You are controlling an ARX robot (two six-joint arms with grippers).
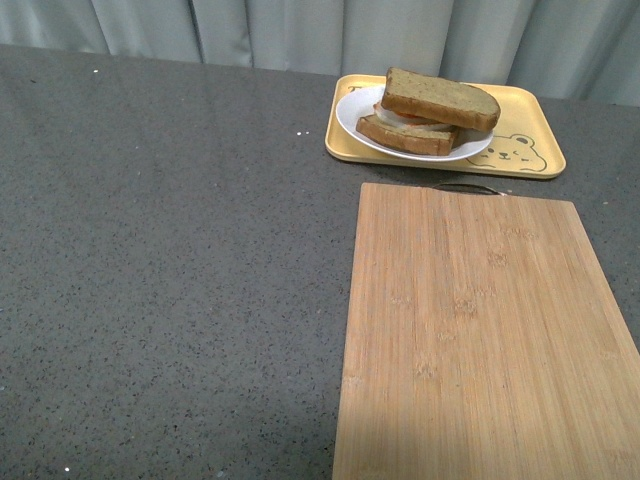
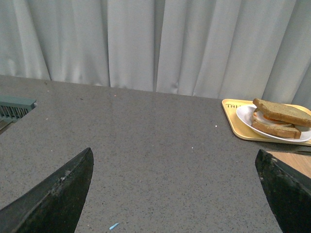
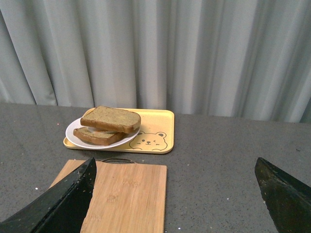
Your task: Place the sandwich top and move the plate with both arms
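The sandwich top [image 1: 441,99], a tan-brown bread slice, lies on a lower slice with filling on the white plate [image 1: 352,117]. The plate sits on the beige bear tray [image 1: 535,150] at the far right of the table. The sandwich top also shows in the left wrist view [image 2: 282,111] and the right wrist view [image 3: 117,119]. Neither arm shows in the front view. My left gripper [image 2: 175,194] is open and empty over bare grey table, left of the tray. My right gripper [image 3: 175,194] is open and empty, near the wooden board [image 3: 124,194].
A bamboo cutting board [image 1: 480,340] with a metal handle lies in front of the tray at the right. Grey curtains hang behind the table. A grey-green ribbed object [image 2: 14,108] sits at the edge of the left wrist view. A small blue scrap [image 2: 113,225] lies on the table.
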